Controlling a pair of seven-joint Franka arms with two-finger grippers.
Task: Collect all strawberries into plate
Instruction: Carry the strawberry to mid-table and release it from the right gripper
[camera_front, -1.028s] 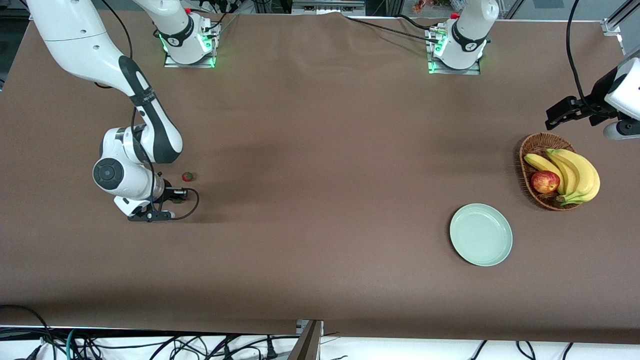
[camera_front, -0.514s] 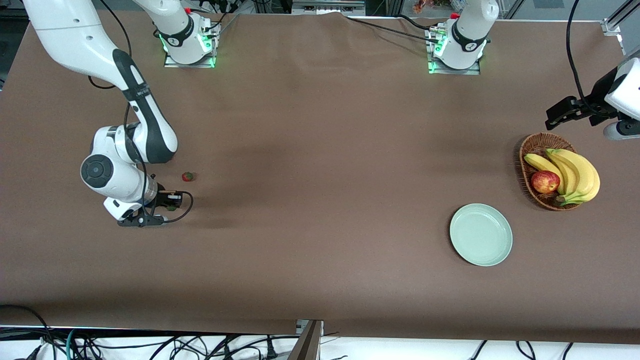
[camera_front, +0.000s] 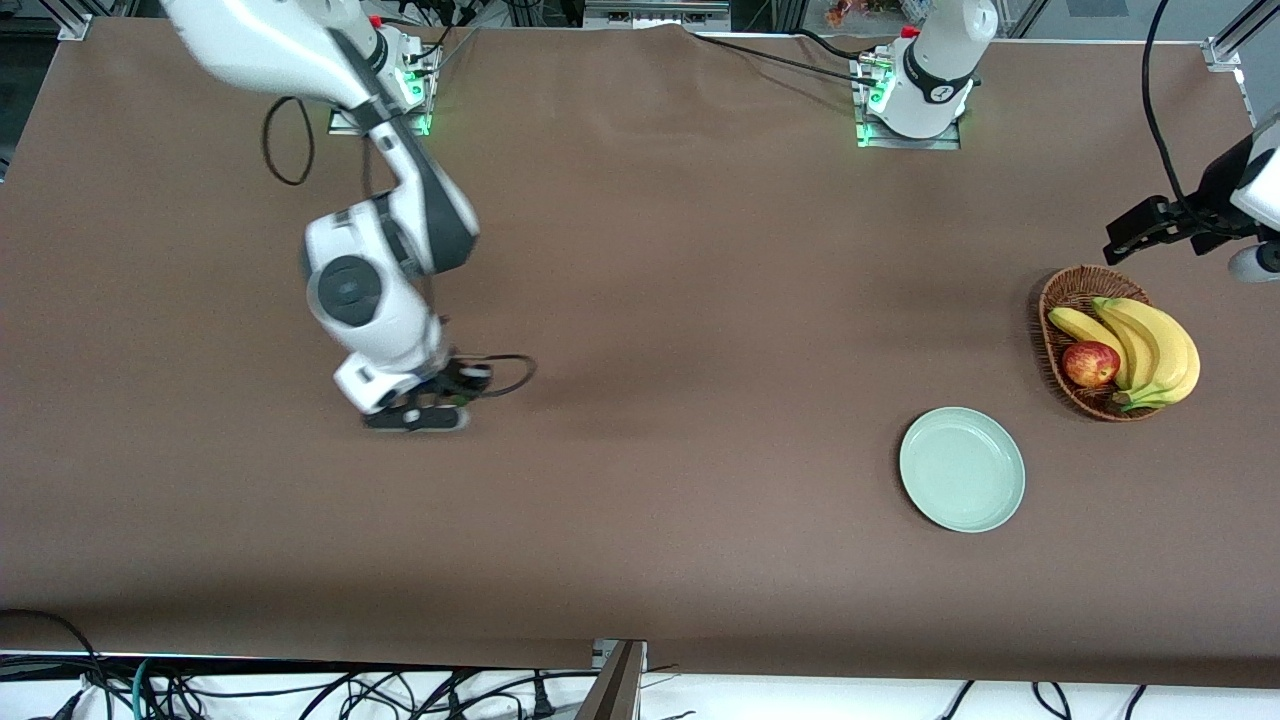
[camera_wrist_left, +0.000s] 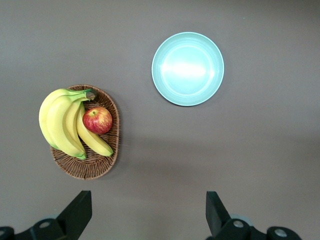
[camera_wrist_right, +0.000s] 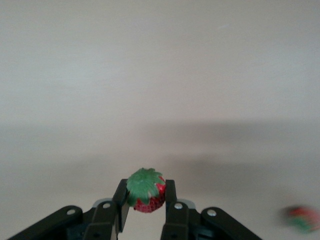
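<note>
My right gripper (camera_front: 452, 386) hangs low over the table toward the right arm's end. It is shut on a small red strawberry (camera_wrist_right: 145, 191) with a green cap, pinched between both fingers (camera_wrist_right: 170, 200). A second strawberry (camera_wrist_right: 301, 219) lies blurred on the table at the edge of the right wrist view; the front view does not show it. The pale mint-green plate (camera_front: 962, 468) (camera_wrist_left: 188, 68) lies bare toward the left arm's end. My left gripper (camera_front: 1128, 232) (camera_wrist_left: 147, 215) waits open above the table beside the basket, nothing between its fingers.
A brown wicker basket (camera_front: 1062, 298) (camera_wrist_left: 107, 161) with bananas (camera_front: 1150, 345) (camera_wrist_left: 62, 122) and a red-yellow apple (camera_front: 1090, 363) (camera_wrist_left: 97, 120) stands beside the plate, farther from the front camera. Cables trail along the table's front edge.
The right arm has swung toward the middle of the table with the strawberry in its gripper, and now covers the berry that lay on the table. The left gripper has barely shifted.
</note>
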